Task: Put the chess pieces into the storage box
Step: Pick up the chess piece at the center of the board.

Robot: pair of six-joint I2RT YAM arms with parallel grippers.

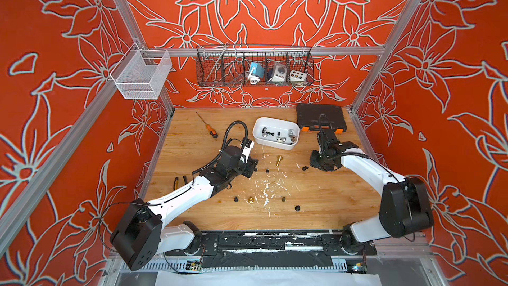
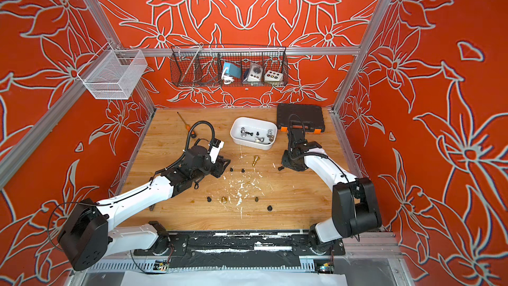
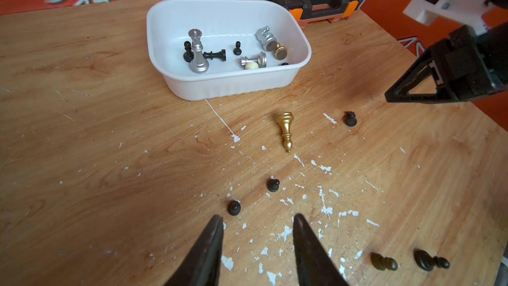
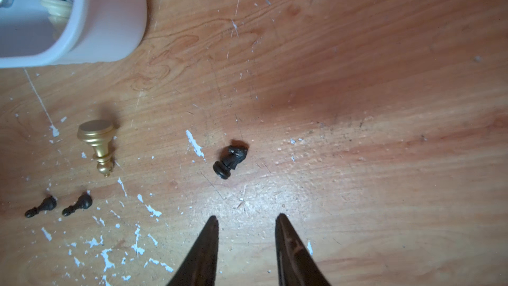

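Note:
The white storage box (image 1: pixel 286 146) stands at the back middle of the table and holds several chess pieces, silver, black, gold and cream (image 3: pixel 197 53). On the wood in front of it lie a gold piece (image 1: pixel 279 160) on its side, a black knight (image 4: pixel 231 160) and two black pawns (image 3: pixel 273 184). More small pieces (image 1: pixel 250 200) sit nearer the front edge. My left gripper (image 3: pixel 257 216) is open and empty, just short of a pawn (image 3: pixel 234 207). My right gripper (image 4: pixel 246 216) is open and empty, a little short of the knight.
A black toolcase (image 1: pixel 320 118) with orange latches lies behind the right arm. An orange-handled screwdriver (image 1: pixel 209 128) lies at the back left. White paint flecks (image 1: pixel 265 188) cover the middle of the table. A white mesh basket (image 1: pixel 141 75) and a black wire rack (image 1: pixel 254 67) hang on the walls.

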